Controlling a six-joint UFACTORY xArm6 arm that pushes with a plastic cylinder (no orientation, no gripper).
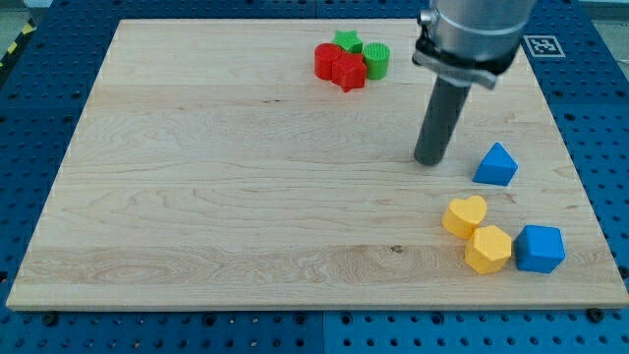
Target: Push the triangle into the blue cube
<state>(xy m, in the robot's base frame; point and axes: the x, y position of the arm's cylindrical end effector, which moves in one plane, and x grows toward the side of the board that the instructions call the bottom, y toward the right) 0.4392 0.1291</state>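
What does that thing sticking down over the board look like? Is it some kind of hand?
No hand or claw: a wide silvery-grey metal cylinder with a dark clamp ring, narrowing into a straight, dark, round rod. My tip is plain and blunt. No cables or markings are visible.

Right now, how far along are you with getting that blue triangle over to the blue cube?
Nothing is finished yet: the blue triangle sits apart from the blue cube, toward the view's top. In hand: my tip stands just to the view's left of the triangle, not clearly touching. Left: pushing it down the view into the cube.
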